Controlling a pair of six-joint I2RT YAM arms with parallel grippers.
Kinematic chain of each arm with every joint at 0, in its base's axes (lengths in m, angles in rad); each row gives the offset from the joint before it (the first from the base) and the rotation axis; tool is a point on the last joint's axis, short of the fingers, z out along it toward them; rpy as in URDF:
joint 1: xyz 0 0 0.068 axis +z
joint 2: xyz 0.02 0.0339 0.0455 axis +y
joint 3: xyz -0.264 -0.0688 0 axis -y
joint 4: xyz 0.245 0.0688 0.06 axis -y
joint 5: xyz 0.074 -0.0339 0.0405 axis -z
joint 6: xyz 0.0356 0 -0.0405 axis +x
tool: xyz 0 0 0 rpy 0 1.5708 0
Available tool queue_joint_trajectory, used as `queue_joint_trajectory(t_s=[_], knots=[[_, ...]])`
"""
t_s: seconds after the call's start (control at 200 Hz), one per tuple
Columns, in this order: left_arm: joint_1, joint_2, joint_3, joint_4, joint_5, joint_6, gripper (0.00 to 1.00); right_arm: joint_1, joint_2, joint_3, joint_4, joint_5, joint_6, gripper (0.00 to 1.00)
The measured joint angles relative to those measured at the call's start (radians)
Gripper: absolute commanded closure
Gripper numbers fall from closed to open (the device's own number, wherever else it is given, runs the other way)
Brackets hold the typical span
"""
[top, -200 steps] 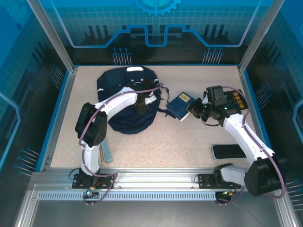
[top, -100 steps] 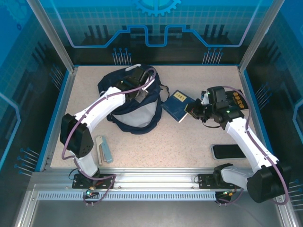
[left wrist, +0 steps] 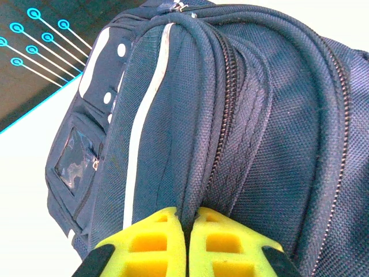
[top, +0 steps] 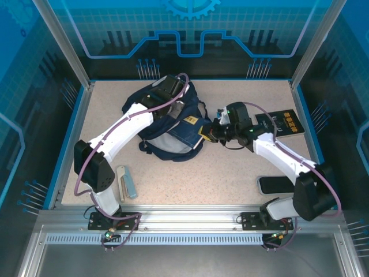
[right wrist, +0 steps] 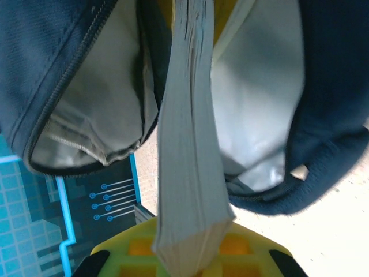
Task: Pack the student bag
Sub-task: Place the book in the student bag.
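Right gripper (right wrist: 185,257), clenched on the navy book (right wrist: 187,144), aims it lengthwise into the open student bag (right wrist: 262,104) straight ahead; left gripper (left wrist: 187,245) pinches the bag's zipper edge.

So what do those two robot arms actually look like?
The left arm and right arm are slim white tubes with bulky black joints, each trailed by a looping purple cable. Their fingers are bright yellow blocks with moulded pockets.
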State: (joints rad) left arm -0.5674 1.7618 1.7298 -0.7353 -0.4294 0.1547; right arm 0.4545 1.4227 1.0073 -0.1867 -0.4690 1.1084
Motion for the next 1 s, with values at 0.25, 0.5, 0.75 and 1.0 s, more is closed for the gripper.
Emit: queue_joint_trajectory(t_s=[0.25,0.5,0.75,1.0], knots=[[-0.009,0.0,0.006,-0.016,0.011,-0.029,1.0,0.031,0.192,0.095,0.164,0.089,0.08,1.0],[-0.011,0.0,0.08,-0.072,0.051,-0.08,1.0,0.108,0.426,0.212,0.19,0.256,0.181,1.0],[-0.011,0.018,0.132,-0.098,0.071,-0.106,1.0,0.128,0.597,0.331,0.268,0.312,0.266,0.98],[-0.01,0.032,0.133,-0.1,0.068,-0.124,1.0,0.125,0.644,0.352,0.347,0.293,0.301,0.51]])
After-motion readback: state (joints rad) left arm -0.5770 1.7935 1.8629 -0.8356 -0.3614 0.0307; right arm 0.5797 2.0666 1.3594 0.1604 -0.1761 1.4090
